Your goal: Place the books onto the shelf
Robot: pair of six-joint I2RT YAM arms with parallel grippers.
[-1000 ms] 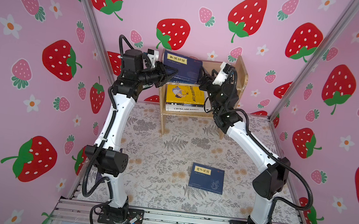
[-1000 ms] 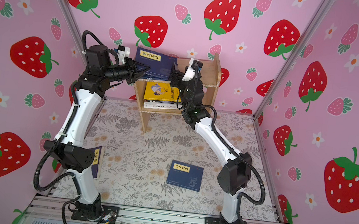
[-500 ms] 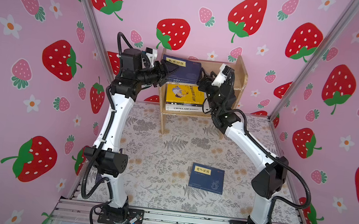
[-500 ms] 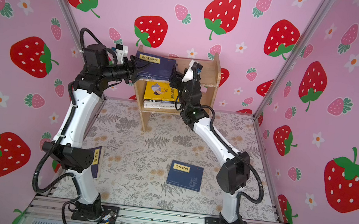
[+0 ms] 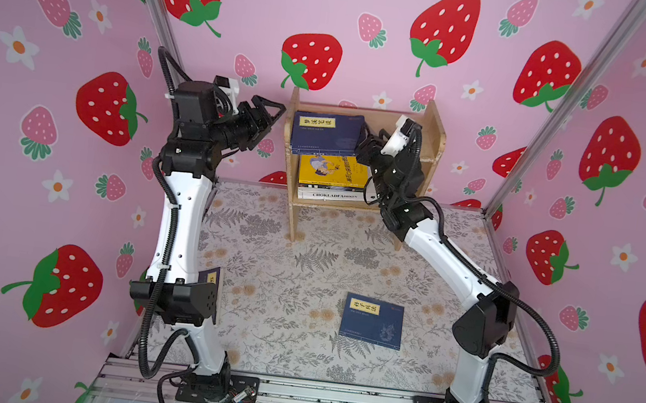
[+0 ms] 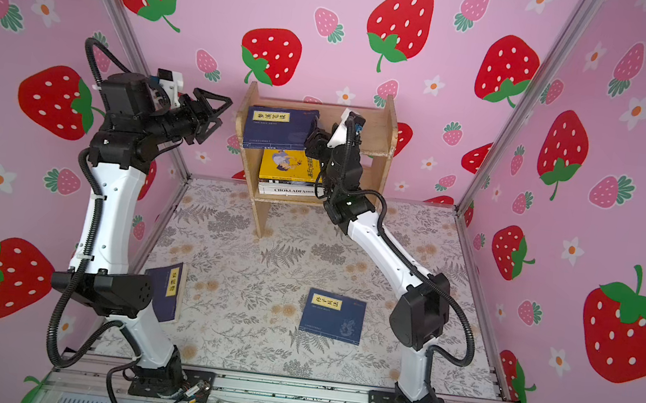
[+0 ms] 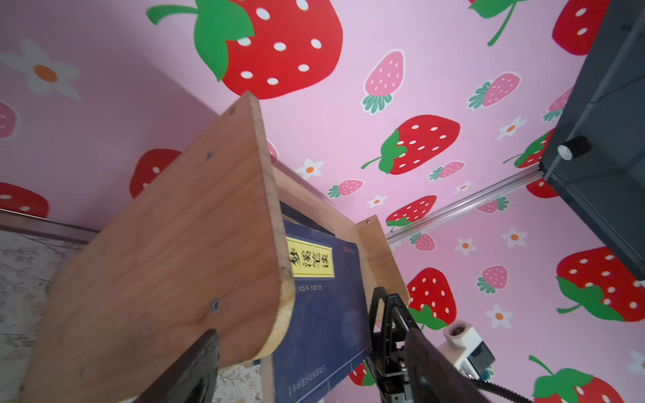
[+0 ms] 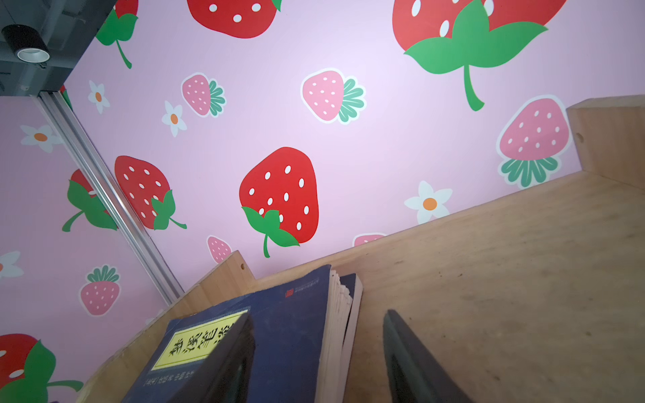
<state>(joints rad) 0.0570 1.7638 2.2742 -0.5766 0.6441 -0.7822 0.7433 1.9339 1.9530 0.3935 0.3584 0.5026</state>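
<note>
**Four books shelved, two left on the worktop**

The small two-tier rack of pale bare wood, the shelf (image 5: pixel 431 140), stands at the back of the grey floral worktop (image 5: pixel 297 258) and is partly filled.

On its upper tier a navy paperback with a yellow title label (image 5: pixel 327 134) lies flat against the left side panel. The right wrist view shows a second navy paperback (image 8: pixel 353 284) under it, and the rest of that tier is bare board.

On the lower tier a yellow paperback with a cartoon cover (image 5: pixel 333 170) tops a flat stack. The thick white "Chokladfabriken" book (image 5: pixel 332 196) is at the bottom of that stack. What lies between the two is too thin to make out.

Two books are not yet shelved. A navy paperback with a yellow label (image 5: pixel 372 321) lies flat in front of the shelf, well apart from it. Another navy labelled paperback (image 6: pixel 167 292) lies in front of the shelf and off to its left, half hidden by the left arm's elbow.

The left tool (image 5: pixel 273 121) hangs just outside the shelf's left panel, spread wide and empty.

The right tool (image 8: pixel 318 314) sits at the upper tier with its jaws apart. One finger is over the top book's cover and the other over bare board, and nothing is clamped. Whether it touches the cover I cannot tell.

I judge the task about two thirds done.
</note>
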